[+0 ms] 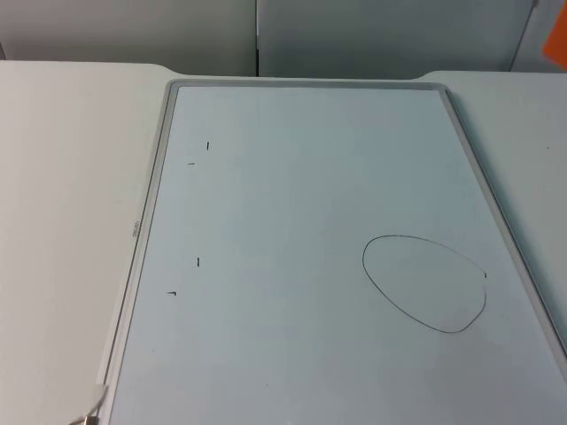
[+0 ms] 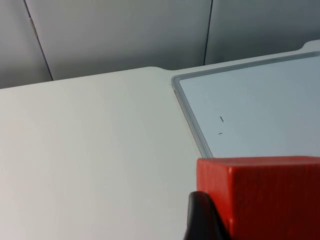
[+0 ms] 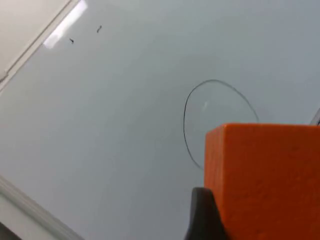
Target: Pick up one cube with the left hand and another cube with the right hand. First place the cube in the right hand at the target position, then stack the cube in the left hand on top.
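I see the white table [image 1: 71, 177] running up to the grey partition wall [image 1: 133, 27]. A grey-framed whiteboard [image 1: 292, 177] lies flat on it, mid-frame, with a hand-drawn oval outline [image 1: 367, 270] at lower right and small marks [image 1: 208, 146] at left.

A whiteboard [image 1: 292, 266] lies flat on the table [image 1: 62, 177]. The table ends at the partition wall [image 1: 133, 27] behind it. A drawn circle [image 1: 423, 282] sits on the board's right side. Small pen marks [image 1: 199, 155] sit on its left side, with more marks [image 1: 186, 276] nearer the front.
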`<state>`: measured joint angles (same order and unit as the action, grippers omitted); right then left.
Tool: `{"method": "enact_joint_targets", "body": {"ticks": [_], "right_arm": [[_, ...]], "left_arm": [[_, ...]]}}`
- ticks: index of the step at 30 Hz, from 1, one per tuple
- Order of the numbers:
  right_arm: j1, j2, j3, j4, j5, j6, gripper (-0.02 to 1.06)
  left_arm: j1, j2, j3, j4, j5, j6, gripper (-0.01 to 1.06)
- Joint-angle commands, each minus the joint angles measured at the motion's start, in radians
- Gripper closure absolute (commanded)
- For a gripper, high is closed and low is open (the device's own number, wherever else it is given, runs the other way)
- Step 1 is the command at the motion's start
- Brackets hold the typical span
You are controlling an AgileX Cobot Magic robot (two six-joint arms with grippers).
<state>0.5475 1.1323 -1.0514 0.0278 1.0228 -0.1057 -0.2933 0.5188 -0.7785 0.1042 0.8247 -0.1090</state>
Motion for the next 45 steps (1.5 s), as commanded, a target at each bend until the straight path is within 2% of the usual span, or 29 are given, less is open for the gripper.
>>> {"method": "enact_joint_targets", "body": {"ticks": [1,5,8,13,19,25,29,30,34,38,45], "right_arm": [[-0.005,-0.025,0.065,-0.004,-0.072,0.034,1.05],[-0.005,-0.027,0.184,-0.004,-0.134,0.071,1.05],[-0.005,-0.027,0.285,-0.004,-0.229,0.116,1.05],[-0.005,-0.011,0.365,-0.004,-0.310,0.164,1.05],[-0.005,0.046,0.374,-0.028,-0.359,0.184,1.05],[-0.005,0.180,0.374,-0.033,-0.447,0.186,1.05],[-0.005,0.326,0.374,-0.071,-0.553,0.217,1.05],[-0.005,0.326,0.374,-0.071,-0.553,0.217,1.05],[-0.005,0.433,0.374,-0.137,-0.662,0.276,1.05],[-0.005,0.482,0.372,-0.138,-0.722,0.283,1.05],[-0.005,0.570,0.317,-0.138,-0.737,0.287,1.05]], "left_arm": [[-0.006,-0.006,0.006,-0.007,-0.010,-0.003,1.05],[-0.006,-0.006,0.006,-0.009,-0.010,-0.003,1.05],[-0.006,-0.006,0.006,-0.011,-0.010,-0.003,1.05],[-0.006,-0.006,0.006,-0.013,-0.010,-0.003,1.05],[-0.006,-0.006,0.006,-0.013,-0.010,-0.003,1.05],[-0.006,-0.006,0.006,-0.013,-0.010,-0.003,1.05],[-0.006,-0.006,0.006,-0.013,-0.010,-0.003,1.05],[-0.006,-0.006,0.006,-0.013,-0.010,-0.003,1.05],[-0.006,-0.006,0.006,-0.013,-0.010,-0.003,1.05],[-0.006,-0.006,0.006,-0.013,-0.010,-0.003,1.05],[-0.006,-0.006,0.006,-0.015,-0.010,-0.003,1.05]]}}
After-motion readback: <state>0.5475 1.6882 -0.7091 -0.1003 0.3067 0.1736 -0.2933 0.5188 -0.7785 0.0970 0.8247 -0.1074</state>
